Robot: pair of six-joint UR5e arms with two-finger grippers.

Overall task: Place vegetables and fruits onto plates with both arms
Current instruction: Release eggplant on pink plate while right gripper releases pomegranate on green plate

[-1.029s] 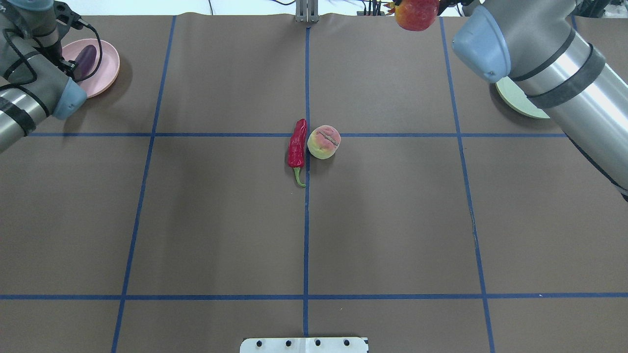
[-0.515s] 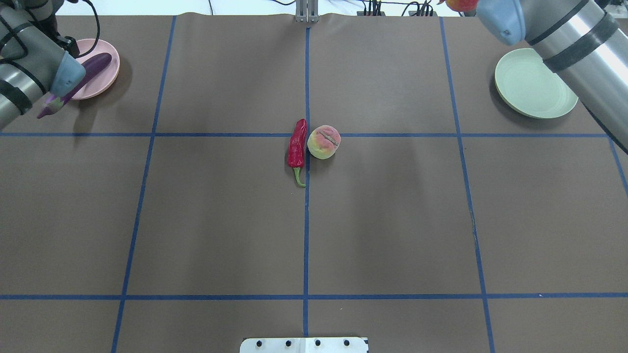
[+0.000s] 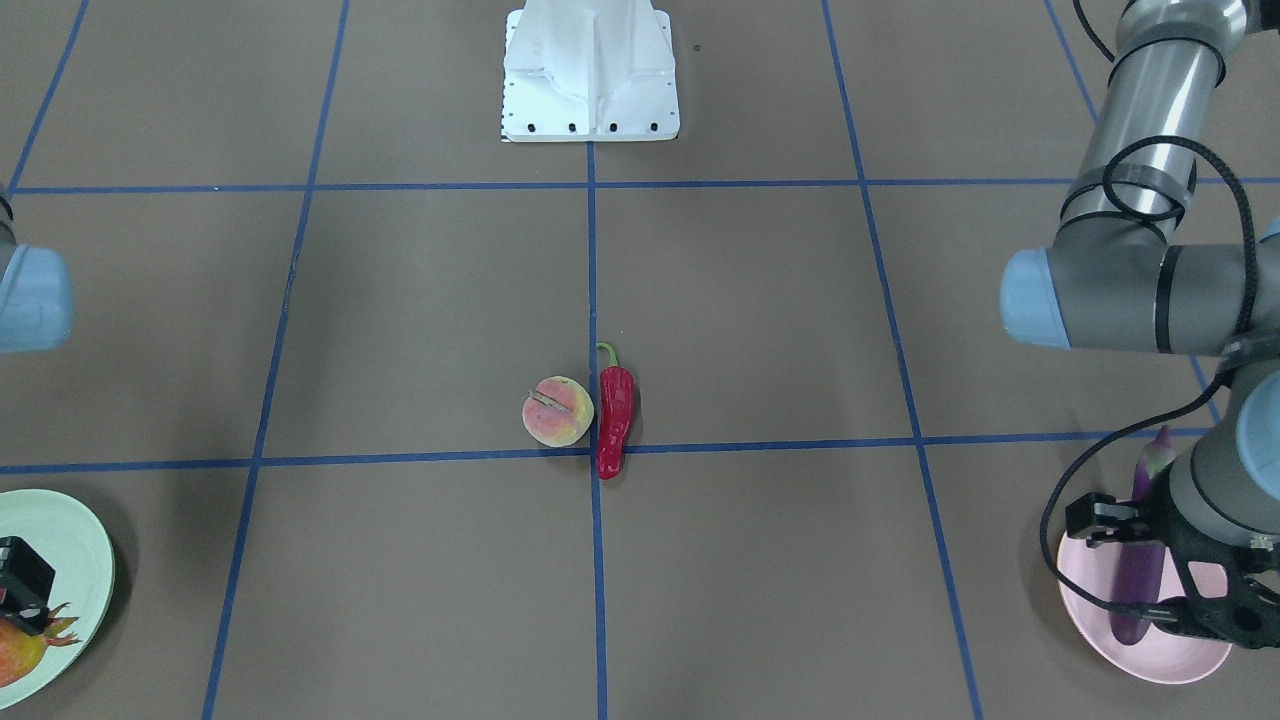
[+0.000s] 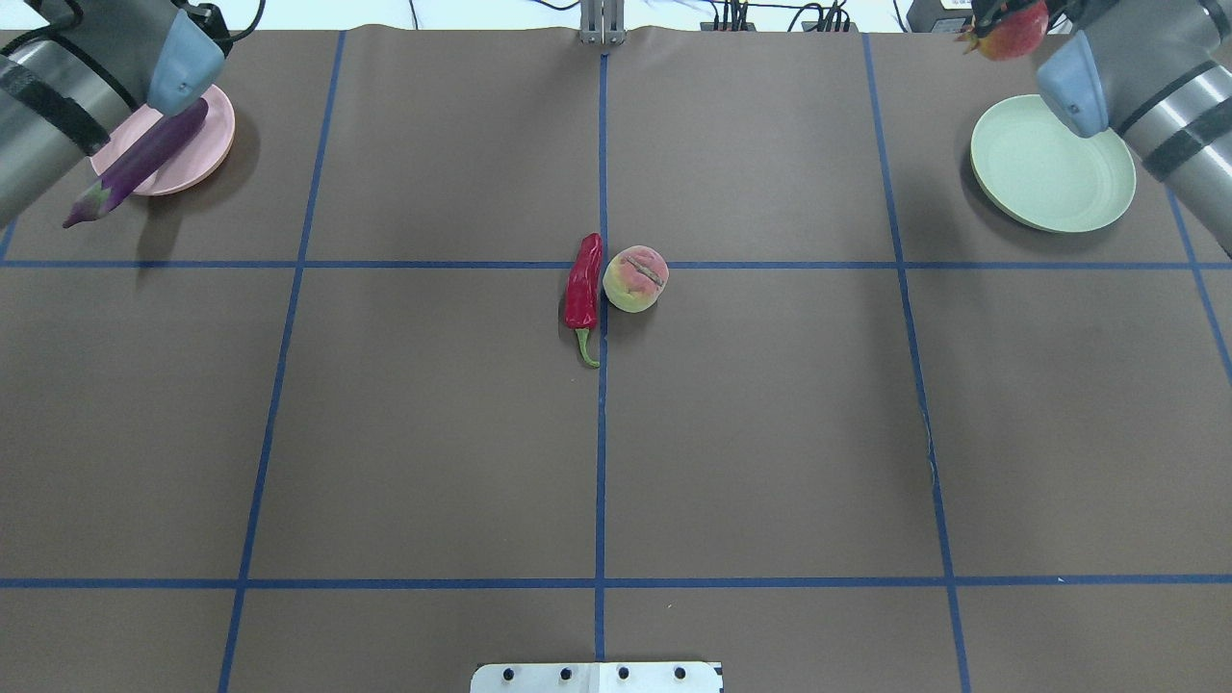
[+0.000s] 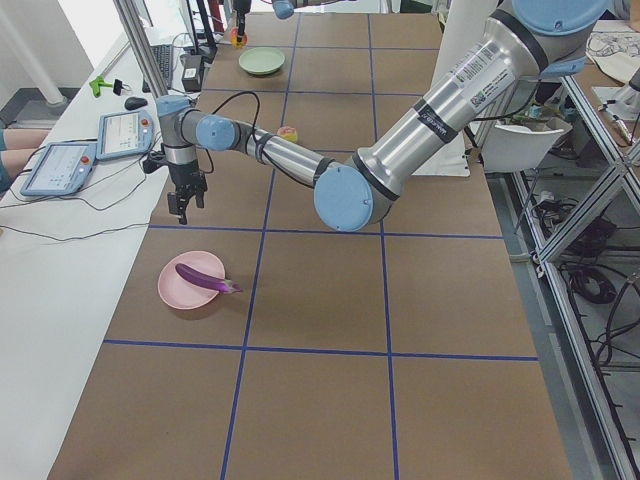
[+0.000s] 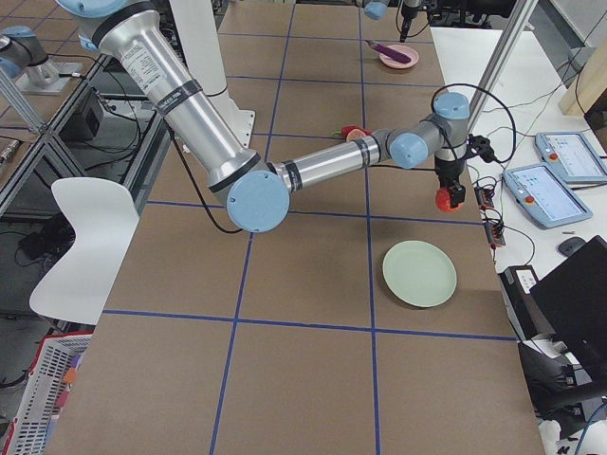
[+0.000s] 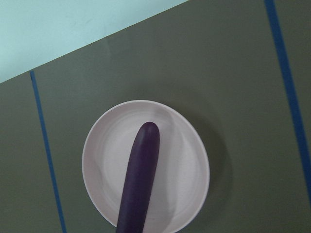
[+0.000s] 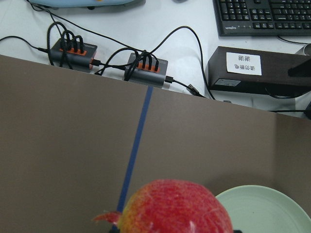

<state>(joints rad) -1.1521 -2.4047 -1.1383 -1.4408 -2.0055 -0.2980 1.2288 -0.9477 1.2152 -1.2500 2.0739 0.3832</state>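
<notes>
Hovering near the table's (image 4: 770,433) far-right corner, right gripper (image 6: 448,194) clenched on pomegranate (image 8: 172,208) beside mint plate (image 6: 419,275), left gripper (image 3: 1140,575) released above eggplant (image 5: 205,279) lying on pink plate (image 5: 178,290)

Brown matte table cover (image 4: 770,433), divided into rectangles by blue tape lines (image 4: 599,462). On a white bench (image 8: 160,14) along one long edge of the table: two black cable hubs with orange ports (image 8: 73,51), a black keyboard (image 8: 262,17), a black box bearing a white label (image 8: 252,73), and two blue-framed touchscreen pendants (image 5: 125,133). A white plastic chair (image 6: 81,246) stands beyond the opposite long edge.
</notes>
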